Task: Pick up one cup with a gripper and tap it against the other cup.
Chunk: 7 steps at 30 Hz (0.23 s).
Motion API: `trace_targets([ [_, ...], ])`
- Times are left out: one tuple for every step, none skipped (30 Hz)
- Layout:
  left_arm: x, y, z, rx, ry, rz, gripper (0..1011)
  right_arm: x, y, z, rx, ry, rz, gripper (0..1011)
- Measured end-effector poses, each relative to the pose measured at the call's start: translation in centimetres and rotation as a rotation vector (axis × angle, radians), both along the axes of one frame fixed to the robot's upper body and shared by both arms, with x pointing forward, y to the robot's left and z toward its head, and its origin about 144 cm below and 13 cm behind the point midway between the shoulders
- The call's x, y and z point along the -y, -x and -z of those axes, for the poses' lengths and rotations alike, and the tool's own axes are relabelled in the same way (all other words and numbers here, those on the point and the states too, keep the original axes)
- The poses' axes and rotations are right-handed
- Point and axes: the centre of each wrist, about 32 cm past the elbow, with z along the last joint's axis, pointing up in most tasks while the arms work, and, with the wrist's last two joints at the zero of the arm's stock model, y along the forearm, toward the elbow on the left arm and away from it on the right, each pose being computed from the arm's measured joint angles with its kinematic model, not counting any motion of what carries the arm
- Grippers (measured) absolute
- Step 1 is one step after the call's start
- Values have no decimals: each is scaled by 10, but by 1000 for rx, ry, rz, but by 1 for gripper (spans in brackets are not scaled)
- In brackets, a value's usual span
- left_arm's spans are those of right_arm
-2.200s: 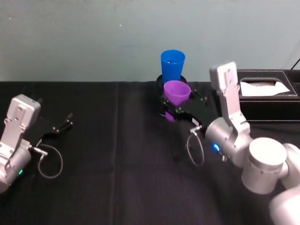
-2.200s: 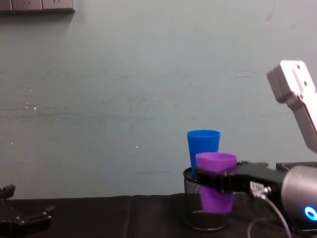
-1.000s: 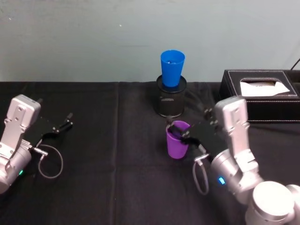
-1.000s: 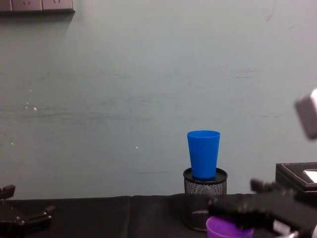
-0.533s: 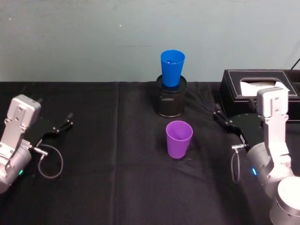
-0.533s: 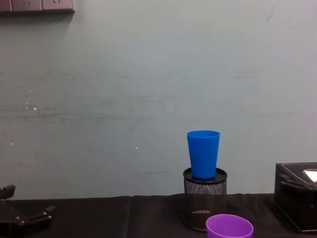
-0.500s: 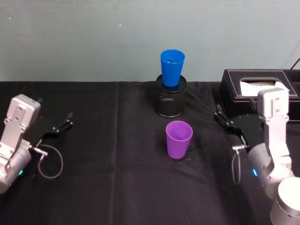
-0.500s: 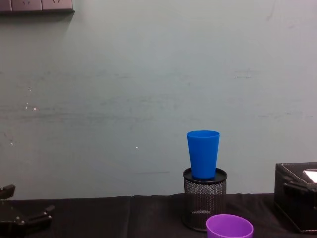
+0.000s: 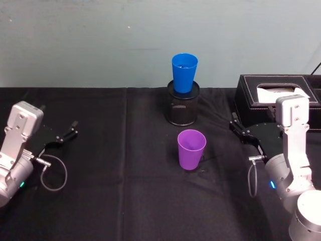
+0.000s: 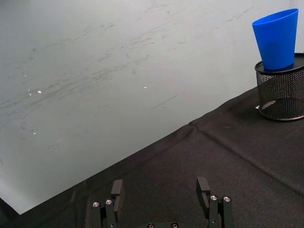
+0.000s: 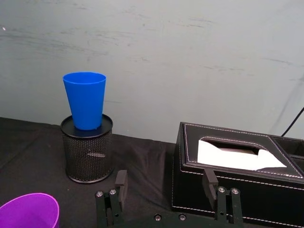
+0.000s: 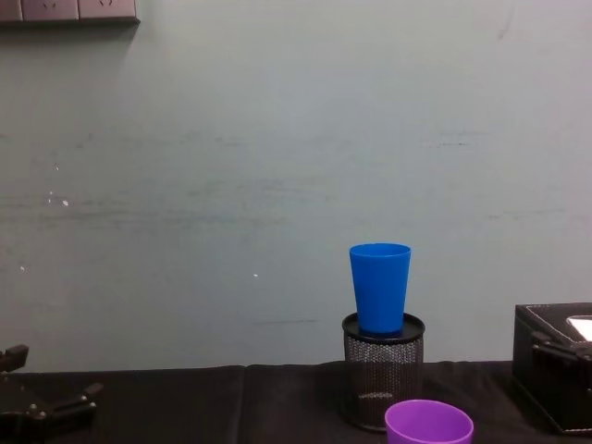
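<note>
Judged from the layout: no cup in hand, nothing gripped, tap apparently done or not begun — cannot tell which. Smooth tapered purple plastic tumbler (image 9: 191, 149) upright on the black tablecloth (image 9: 125, 201), open end up, just in front of the black mesh pen holder (image 9: 182, 108). Bright blue tapered plastic tumbler (image 9: 184, 73) seated on that holder's closed top, well apart from the purple one.

If a tap is wanted next: a sideways reach to the purple tumbler's wall, a firm pinch, a lift to the blue tumbler's height, then a light touch so as not to topple it.

Right black two-fingered gripper (image 9: 243, 131) low on the right, beside the black leather-look tissue box (image 9: 278, 98), pointing toward the cups, jaws spread and empty. Left black gripper (image 9: 64, 134) parked at the far left, jaws likewise spread, empty.
</note>
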Motion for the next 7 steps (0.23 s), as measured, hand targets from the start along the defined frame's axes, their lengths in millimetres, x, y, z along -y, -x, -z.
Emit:
trace_targets([
  [0, 0, 0, 0, 0, 0, 1000, 0, 0, 0, 0, 0, 0, 1000],
  [0, 0, 0, 0, 0, 0, 1000, 0, 0, 0, 1, 0, -1, 1000],
  [0, 0, 0, 0, 0, 0, 1000, 0, 0, 0, 1, 0, -1, 1000],
  [0, 0, 0, 0, 0, 0, 1000, 0, 0, 0, 1, 0, -1, 1000],
  [0, 0, 0, 0, 0, 0, 1000, 0, 0, -1, 1, 0, -2, 1002],
  [0, 0, 0, 0, 0, 0, 1000, 0, 0, -1, 2, 0, -2, 1002],
  [0, 0, 0, 0, 0, 0, 1000, 0, 0, -1, 2, 0, -2, 1000],
])
